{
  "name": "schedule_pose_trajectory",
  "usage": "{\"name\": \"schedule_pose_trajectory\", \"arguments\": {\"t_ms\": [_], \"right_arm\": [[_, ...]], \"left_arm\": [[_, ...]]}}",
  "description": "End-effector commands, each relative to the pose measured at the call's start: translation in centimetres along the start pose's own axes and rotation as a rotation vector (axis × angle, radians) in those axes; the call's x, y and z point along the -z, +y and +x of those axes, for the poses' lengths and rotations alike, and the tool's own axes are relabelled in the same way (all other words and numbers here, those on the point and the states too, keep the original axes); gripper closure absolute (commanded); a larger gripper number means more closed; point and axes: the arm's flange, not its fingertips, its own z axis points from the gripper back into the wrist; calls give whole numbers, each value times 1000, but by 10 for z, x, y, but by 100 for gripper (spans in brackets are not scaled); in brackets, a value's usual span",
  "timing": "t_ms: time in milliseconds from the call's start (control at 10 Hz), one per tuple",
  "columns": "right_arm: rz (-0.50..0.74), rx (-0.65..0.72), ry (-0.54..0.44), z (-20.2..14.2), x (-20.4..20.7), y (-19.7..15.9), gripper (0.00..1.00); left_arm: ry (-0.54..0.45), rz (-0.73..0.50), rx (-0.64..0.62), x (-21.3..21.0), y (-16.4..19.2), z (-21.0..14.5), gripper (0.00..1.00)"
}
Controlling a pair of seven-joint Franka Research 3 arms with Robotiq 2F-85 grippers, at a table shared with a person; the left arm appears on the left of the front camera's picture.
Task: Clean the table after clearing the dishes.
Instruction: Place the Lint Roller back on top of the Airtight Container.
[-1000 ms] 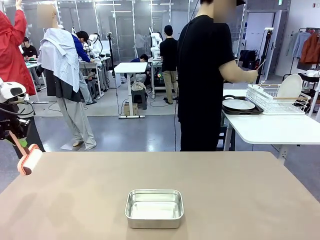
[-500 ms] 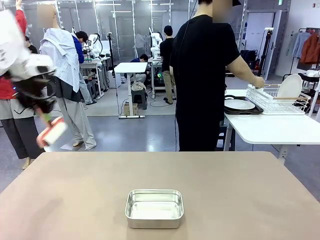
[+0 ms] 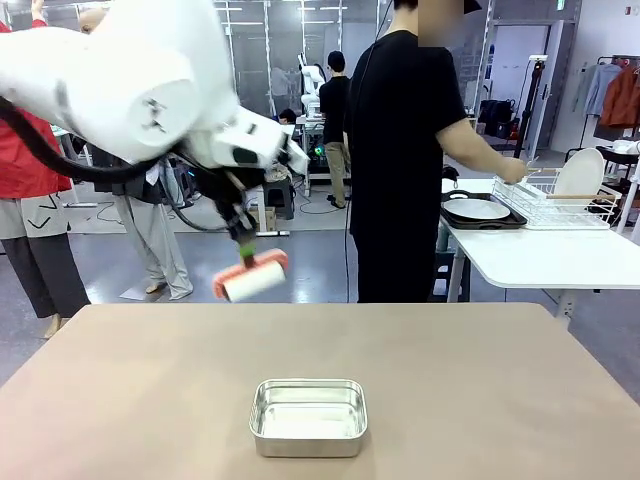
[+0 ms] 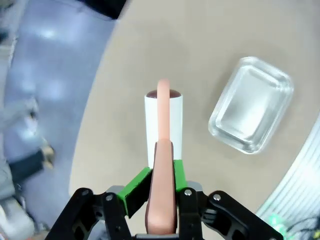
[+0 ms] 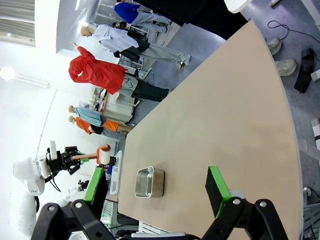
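The left arm has swung in fast from the left edge of the scene. A second ago only its tool and the roller showed low at the far-left corner of the tabletop; half a second ago it was raised and blurred over the left side; now the left tool (image 3: pixel 236 222) hangs above the far-left part of the tabletop (image 3: pixel 480 380), with the lint roller (image 3: pixel 251 280) carried out over the far edge. The left wrist view shows the left tool clamped tight on the roller's pink handle (image 4: pixel 163 200), green pads pressing each side, the white roll (image 4: pixel 163 122) pointing away over the beige surface. The roller looks to be in the air, not yet touching the surface.

The right tool (image 5: pixel 155 192) stands wide open with nothing between its pads, off to the side and looking along the tabletop.

The dishes have left the big tabletop. A white plate (image 3: pixel 477 208) lies on a dark tray (image 3: pixel 484 222) on the small white table (image 3: pixel 560 262) at the far right, and another plate (image 3: pixel 581 172) stands in the wire rack (image 3: pixel 545 202) beside it, where the person's hand (image 3: pixel 515 170) is reaching. On the main surface a small steel pan (image 3: pixel 308 416) sits near the middle of the near edge, unmoved across the three moments.

So clearing looks done: the likely next move is to carry the roller over the steel pan and let it go there.
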Motion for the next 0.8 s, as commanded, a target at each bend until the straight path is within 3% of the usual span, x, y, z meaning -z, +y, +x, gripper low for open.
{"name": "schedule_pose_trajectory", "arguments": {"t_ms": [0, 300, 400, 700], "right_arm": [[4, -6, -10, 1, 1, 2, 0], [4, -6, -10, 1, 1, 2, 0], [4, -6, -10, 1, 1, 2, 0], [4, -6, -10, 1, 1, 2, 0]], "left_arm": [[-50, -65, 257, 17, -10, -5, 77], [10, -290, 292, 37, -29, -6, 77], [-25, -157, 294, 37, -43, 17, 77], [-25, -157, 294, 37, -43, 17, 77]]}}
